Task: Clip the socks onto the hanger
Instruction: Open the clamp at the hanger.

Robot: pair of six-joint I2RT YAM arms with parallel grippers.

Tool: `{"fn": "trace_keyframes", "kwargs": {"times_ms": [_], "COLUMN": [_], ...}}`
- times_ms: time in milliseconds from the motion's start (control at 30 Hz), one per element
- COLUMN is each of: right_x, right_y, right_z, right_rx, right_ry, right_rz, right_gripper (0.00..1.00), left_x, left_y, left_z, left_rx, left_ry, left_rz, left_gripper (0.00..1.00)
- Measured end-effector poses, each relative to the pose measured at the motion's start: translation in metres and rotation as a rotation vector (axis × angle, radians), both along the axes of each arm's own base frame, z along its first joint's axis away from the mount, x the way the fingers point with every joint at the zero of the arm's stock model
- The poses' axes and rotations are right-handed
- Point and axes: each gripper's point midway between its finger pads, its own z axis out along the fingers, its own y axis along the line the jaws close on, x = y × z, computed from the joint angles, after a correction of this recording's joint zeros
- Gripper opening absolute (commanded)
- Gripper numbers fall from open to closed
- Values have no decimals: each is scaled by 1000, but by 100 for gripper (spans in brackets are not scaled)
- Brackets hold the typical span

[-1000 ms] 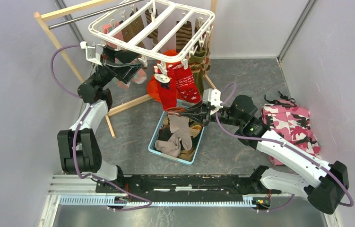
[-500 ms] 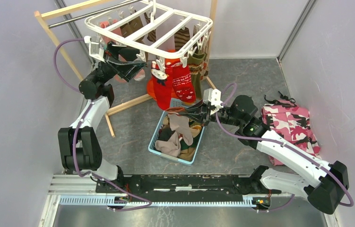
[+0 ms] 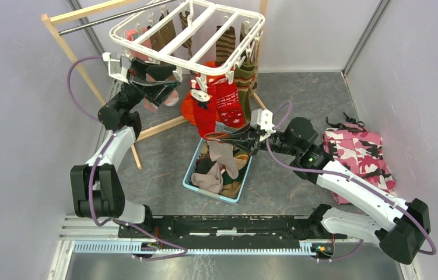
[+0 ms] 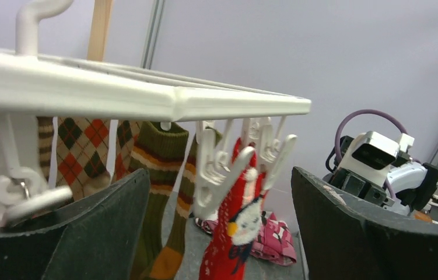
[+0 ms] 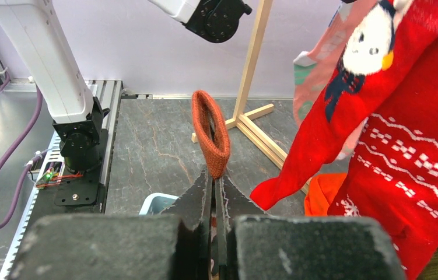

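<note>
Where mottled grey floor meets lilac walls, right tool pinching sock

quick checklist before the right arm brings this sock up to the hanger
1. Grip: right jaws shut on the sock cuff: ok.
2. Lift: sock clear of the basket: ok, it hangs free above.
3. Helper: left jaws open by the hanger: ok.
4. Target: nearest clip ahead of left jaws empty: cannot tell.
5. Way up clear: probably not ok, red socks hang just above.
</note>
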Motion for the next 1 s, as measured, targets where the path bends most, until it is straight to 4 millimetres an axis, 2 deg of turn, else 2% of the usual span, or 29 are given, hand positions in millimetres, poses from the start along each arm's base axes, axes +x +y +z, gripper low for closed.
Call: {"fn": "trace_keyframes", "kwargs": {"times_ms": [167, 367, 600, 833, 1000], "right_x": [-1, 0, 14, 45, 48], "right_y": [-1, -2, 2, 34, 75], "right_z": [2, 4, 2, 4, 29], "right_rx": [3, 9, 18, 25, 63], "right_ry": [-3, -7, 28, 81, 74], "right_rz": [-1, -11, -64, -147, -195], "right_gripper": [0, 0, 0, 0, 0], "left_x": [-13, -26, -58, -100, -117], "left_y": [3, 6, 11, 22, 34], "left_z": [-4, -19, -26, -11, -3], "left_rx": [-38, -38, -18, 3, 12], "left_ry": [17, 9, -62, -148, -166], "left_rz": [25, 71, 176, 341, 464], "left_gripper": [96, 96, 96, 96, 96]}}
